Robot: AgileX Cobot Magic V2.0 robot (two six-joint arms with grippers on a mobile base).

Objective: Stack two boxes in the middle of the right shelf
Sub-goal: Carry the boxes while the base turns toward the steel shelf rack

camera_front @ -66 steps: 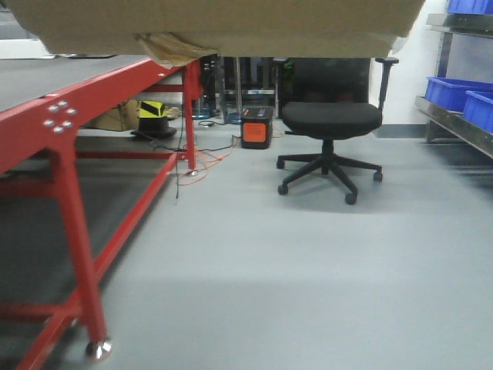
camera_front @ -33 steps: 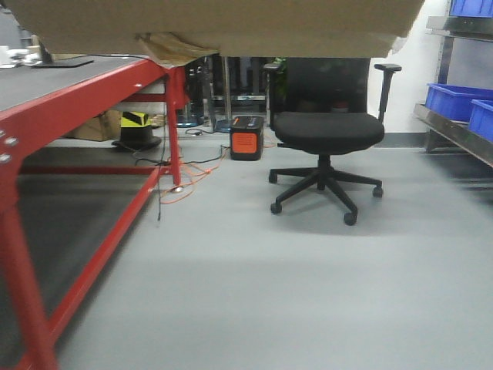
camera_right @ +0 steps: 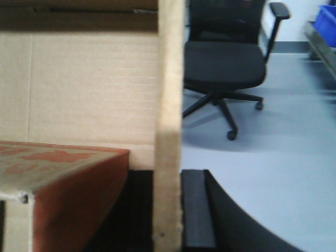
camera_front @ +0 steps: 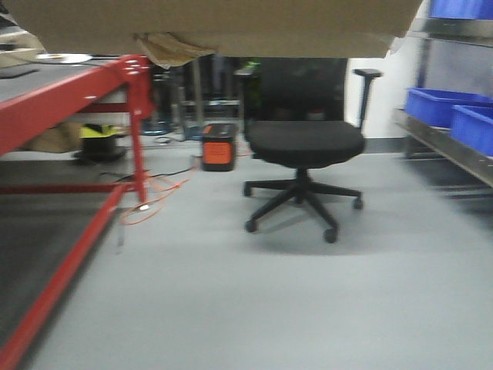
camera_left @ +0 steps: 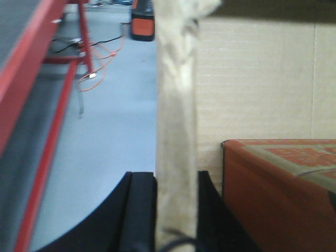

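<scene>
I carry a brown cardboard box (camera_front: 231, 23); its underside fills the top of the front view, with a loose tape strip (camera_front: 173, 48) hanging down. My left gripper (camera_left: 176, 181) is shut on the box's left wall (camera_left: 176, 94). My right gripper (camera_right: 168, 178) is shut on its right wall (camera_right: 169, 79). A red-brown printed box (camera_left: 278, 184) lies inside the open cardboard box, and it is seen from the other side in the right wrist view (camera_right: 58, 178). The steel shelf (camera_front: 443, 145) stands at the right edge of the front view, some way off.
A black office chair (camera_front: 304, 146) stands on the grey floor ahead, slightly left of the shelf. Blue bins (camera_front: 451, 108) sit on the shelf. A red-framed table (camera_front: 69, 108) runs along the left, with an orange device (camera_front: 218, 153) and cables on the floor behind it.
The chair, red table and orange device have slid left and grown in view, and the shelf has come further into view at right. Both grippers keep their hold on the box.
</scene>
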